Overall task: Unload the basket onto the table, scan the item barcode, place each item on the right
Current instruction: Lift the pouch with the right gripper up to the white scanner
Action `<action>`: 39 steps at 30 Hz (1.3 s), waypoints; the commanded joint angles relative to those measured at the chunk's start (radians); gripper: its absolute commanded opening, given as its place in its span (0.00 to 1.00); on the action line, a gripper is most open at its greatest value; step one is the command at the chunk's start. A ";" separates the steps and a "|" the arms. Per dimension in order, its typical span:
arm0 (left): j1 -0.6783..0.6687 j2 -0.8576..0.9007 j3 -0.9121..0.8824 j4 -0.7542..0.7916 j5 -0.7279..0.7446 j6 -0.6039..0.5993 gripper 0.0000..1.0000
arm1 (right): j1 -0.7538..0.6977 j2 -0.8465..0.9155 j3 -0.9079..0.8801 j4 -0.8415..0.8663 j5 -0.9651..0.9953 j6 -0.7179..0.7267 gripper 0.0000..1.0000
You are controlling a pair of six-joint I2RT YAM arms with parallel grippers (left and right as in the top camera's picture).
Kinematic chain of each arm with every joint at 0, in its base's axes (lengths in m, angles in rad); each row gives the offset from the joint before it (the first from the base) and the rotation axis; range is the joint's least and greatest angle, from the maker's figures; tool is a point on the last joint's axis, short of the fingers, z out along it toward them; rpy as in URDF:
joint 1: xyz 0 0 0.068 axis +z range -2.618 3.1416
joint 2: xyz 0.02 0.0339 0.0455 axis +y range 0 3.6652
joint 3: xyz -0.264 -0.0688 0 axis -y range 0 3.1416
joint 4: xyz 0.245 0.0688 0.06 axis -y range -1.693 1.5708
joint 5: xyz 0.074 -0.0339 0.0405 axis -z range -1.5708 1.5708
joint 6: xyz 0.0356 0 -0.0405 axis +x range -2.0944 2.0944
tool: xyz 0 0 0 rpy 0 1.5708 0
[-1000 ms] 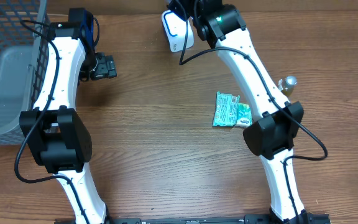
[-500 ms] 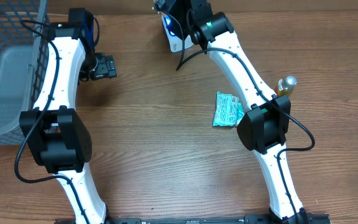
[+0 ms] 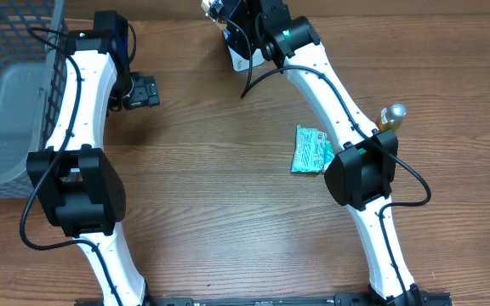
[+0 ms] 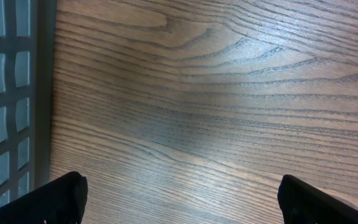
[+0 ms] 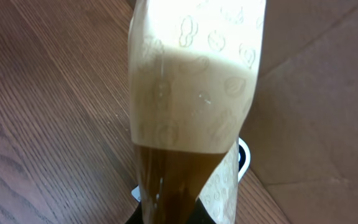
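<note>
In the right wrist view my right gripper (image 5: 185, 214) is shut on the item, a cream and brown packet (image 5: 191, 93) printed with peanut shapes, which stands up out of the jaws. Behind the packet's lower edge peeks the white rim of the barcode scanner (image 5: 244, 158). From overhead, the right gripper (image 3: 230, 19) hangs at the table's far edge over the white scanner (image 3: 238, 56), which it mostly covers. My left gripper (image 3: 143, 90) is open and empty above bare wood; its two black fingertips (image 4: 64, 196) stand far apart in the left wrist view.
A grey mesh basket (image 3: 7, 102) fills the far left, its wall (image 4: 11, 93) close beside the left gripper. A green packet (image 3: 311, 150) lies on the table under the right arm. A small bottle with a silver cap (image 3: 391, 115) stands at the right. Brown cardboard (image 5: 316, 93) lies behind the scanner.
My right gripper has carried the packet down, so it now covers most of the white scanner. The left arm has not moved.
</note>
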 commanded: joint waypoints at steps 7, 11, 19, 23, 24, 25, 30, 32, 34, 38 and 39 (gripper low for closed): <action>0.002 -0.004 0.014 0.000 -0.013 0.015 0.99 | 0.003 0.044 0.005 -0.008 -0.077 0.028 0.04; 0.002 -0.004 0.014 0.000 -0.013 0.015 0.99 | 0.003 0.044 0.005 -0.005 -0.076 0.028 0.04; 0.002 -0.004 0.014 0.000 -0.013 0.015 1.00 | 0.003 0.044 0.005 0.003 -0.077 0.029 0.04; 0.002 -0.004 0.014 0.000 -0.013 0.015 1.00 | 0.003 0.044 0.005 0.018 -0.077 0.053 0.04; 0.002 -0.004 0.014 0.000 -0.013 0.015 1.00 | 0.003 0.044 0.005 0.018 -0.077 0.056 0.04; 0.002 -0.004 0.014 0.000 -0.013 0.015 1.00 | 0.003 0.043 0.005 0.018 -0.076 0.066 0.04; 0.002 -0.004 0.014 0.000 -0.013 0.015 1.00 | 0.003 0.023 0.006 0.017 -0.078 0.104 0.04; 0.002 -0.004 0.014 0.000 -0.013 0.015 1.00 | 0.003 0.006 0.006 0.012 -0.085 0.134 0.04; 0.002 -0.004 0.014 0.000 -0.013 0.015 1.00 | 0.003 -0.014 0.006 -0.009 -0.093 0.169 0.04; 0.002 -0.004 0.014 0.000 -0.013 0.015 0.99 | 0.003 -0.060 0.006 -0.090 -0.173 0.209 0.04; 0.002 -0.004 0.014 0.000 -0.013 0.015 0.99 | 0.003 -0.076 0.006 -0.119 -0.210 0.209 0.04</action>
